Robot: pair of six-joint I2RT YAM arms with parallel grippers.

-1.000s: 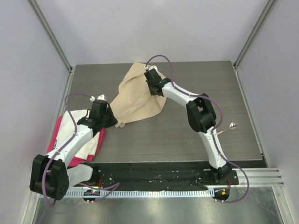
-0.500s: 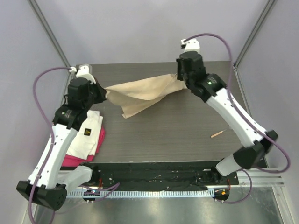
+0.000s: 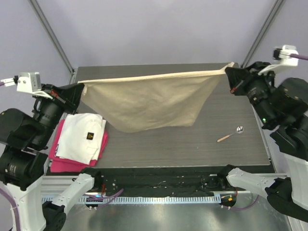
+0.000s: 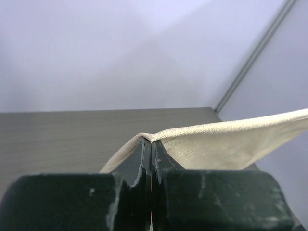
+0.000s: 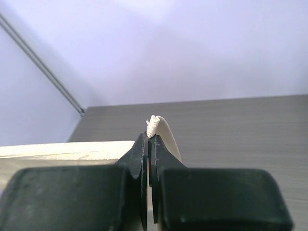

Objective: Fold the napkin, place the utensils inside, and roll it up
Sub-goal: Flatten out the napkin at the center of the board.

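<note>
The napkin [image 3: 149,103] hangs stretched over the desk [image 3: 168,144], its long top edge running from left edge to right edge, cloth sagging below. The left fingers [image 3: 80,90] pinch its left corner, the right fingers [image 3: 231,75] its right corner. The spoon [image 3: 230,134] lies near the right edge, bowl pointing right.

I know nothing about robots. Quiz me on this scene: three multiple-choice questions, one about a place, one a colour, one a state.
1. Where is the spoon? A on the right side of the table; B held aloft; C hidden.
2. What colour is the bottom cloth under the white cloth? A blue; B pink-red; C green.
3. The napkin is: A rolled up; B crumpled flat; C stretched in the air.
Answers: A, it lies on bare tabletop; B, pink-red edges show underneath; C, the left gripper and right gripper each pinch a corner.
</note>
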